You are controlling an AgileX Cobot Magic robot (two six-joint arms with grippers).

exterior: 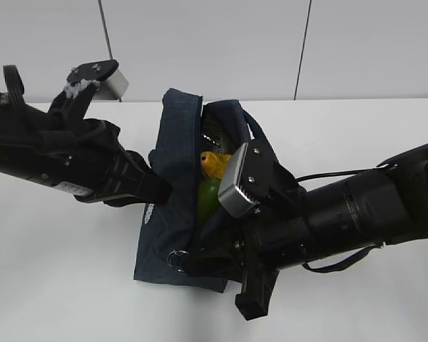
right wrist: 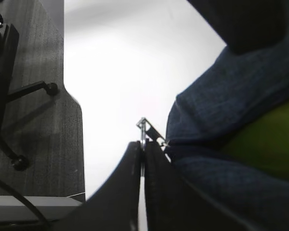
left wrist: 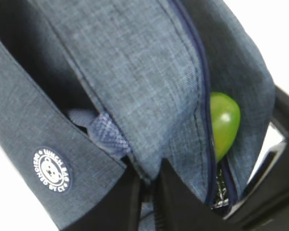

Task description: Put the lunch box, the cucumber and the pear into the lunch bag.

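Observation:
The navy lunch bag (exterior: 172,214) lies on the white table with its top open. The yellow pear (exterior: 214,163) and the green rounded end of the cucumber (exterior: 207,197) show inside the opening. The cucumber end also shows in the left wrist view (left wrist: 224,124) and in the right wrist view (right wrist: 269,139). The lunch box is hidden. My left gripper (exterior: 162,189) is shut on a fold of the bag's fabric (left wrist: 149,175) at its left side. My right gripper (exterior: 192,262) is shut on the metal ring pull (right wrist: 143,129) of the zipper at the bag's near end.
The bag's round white logo patch (left wrist: 52,170) faces the left wrist camera. Silver foil lining (left wrist: 221,192) shows at the zipper edge. Beyond the table's edge, the right wrist view shows dark floor and a chair base with casters (right wrist: 50,88).

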